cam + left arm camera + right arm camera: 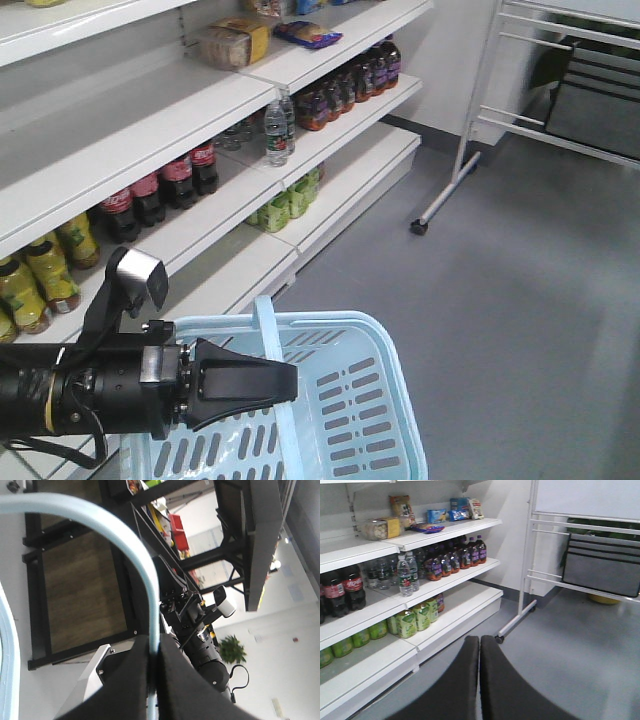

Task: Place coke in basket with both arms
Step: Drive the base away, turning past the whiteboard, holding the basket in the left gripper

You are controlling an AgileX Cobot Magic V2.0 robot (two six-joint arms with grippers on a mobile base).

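Left end effector (290, 382): jaws closed on the handle (268, 335) of the basket (395, 380); the left wrist view shows the pale blue hoop pinched between the two black fingers, near the top of its arc. Basket hangs low in front, tilted slightly, slotted sides visible, nothing seen inside it. Right end effector (480, 645): jaws pressed together with nothing between them, pointing toward the shelves (445, 532) across open floor (570, 670), well apart from any stock. Right arm (202, 650) shows in the left wrist view, off to the side of the handle. Coke: no red can made out in any view; the shelf holds dark cola bottles (165, 185) with red labels, water bottles (278, 135) and green drinks (412, 622), the cola bottles being the target. Judgement: search-and-approach step, pick not yet begun, right jaws need to open first. Handling guess: a slim bottle is light, with stiff but dentable walls and a smooth, slippery skin; take it across the mid-body, upright, with moderate squeeze, not at the rim. Risk: knocking neighbouring bottles, or the hanging basket swinging as the bottle drops in
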